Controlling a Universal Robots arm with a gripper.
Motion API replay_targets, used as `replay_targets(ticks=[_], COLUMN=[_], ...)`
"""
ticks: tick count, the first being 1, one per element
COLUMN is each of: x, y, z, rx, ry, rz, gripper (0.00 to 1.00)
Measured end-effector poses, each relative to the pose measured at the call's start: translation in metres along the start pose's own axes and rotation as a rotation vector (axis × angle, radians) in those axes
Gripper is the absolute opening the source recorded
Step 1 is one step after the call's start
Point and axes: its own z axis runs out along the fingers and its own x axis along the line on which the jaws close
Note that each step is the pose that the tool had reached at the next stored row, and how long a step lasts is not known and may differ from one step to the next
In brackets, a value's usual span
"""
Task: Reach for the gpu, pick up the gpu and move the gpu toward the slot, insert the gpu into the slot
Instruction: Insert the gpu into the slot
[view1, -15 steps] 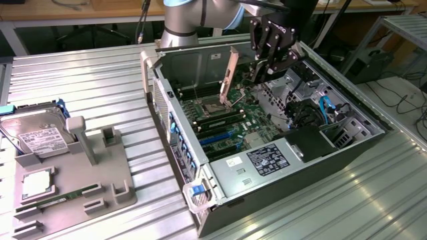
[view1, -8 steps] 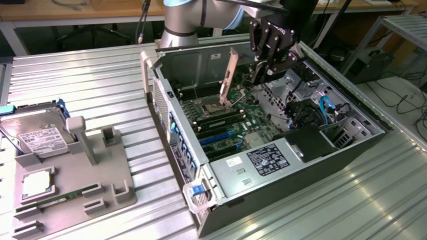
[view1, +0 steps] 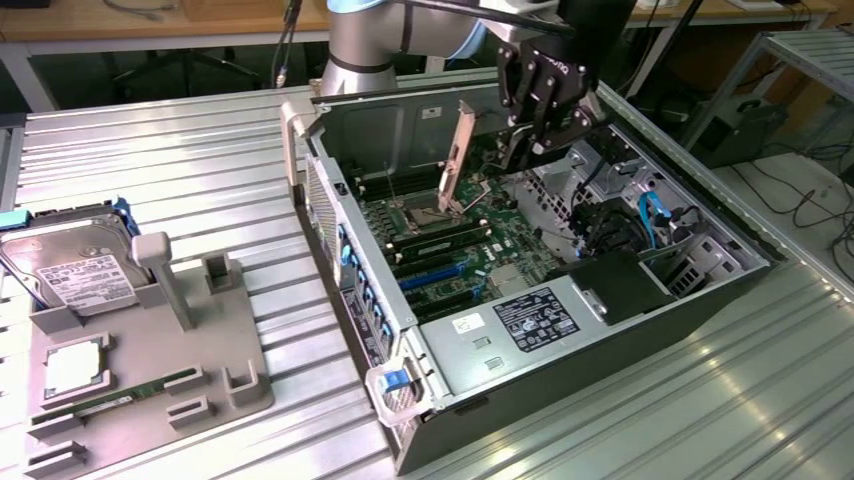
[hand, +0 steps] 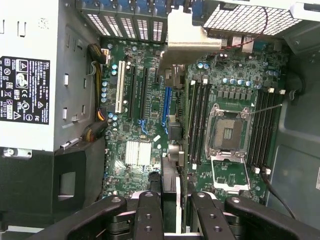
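Above the open computer case (view1: 721, 290), upper middle of the exterior view, the gripper (view1: 523, 150) pinches the gpu (view1: 457, 160) edge-on over the motherboard's blue slot (hand: 167, 105); the power supply's white label (view1: 534, 320) is too small to read.

An open black computer case (view1: 694, 300) lies on a ribbed metal table (view1: 160, 160). At the exterior view's left, a boxy silver hard drive (view1: 74, 275) stands in a grey plastic holder (view1: 187, 340).

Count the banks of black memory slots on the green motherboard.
2: one bank between the silver CPU socket and the long blue slot, the other bank on the socket's opposite side. None seem hidden.
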Motion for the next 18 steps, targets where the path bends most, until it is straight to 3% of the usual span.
replay_targets(ticks=[18], x=[0.0002], y=[0.0004], z=[0.0080], rx=[0.0000], ry=[0.0000], rz=[0.000], gripper=[0.27])
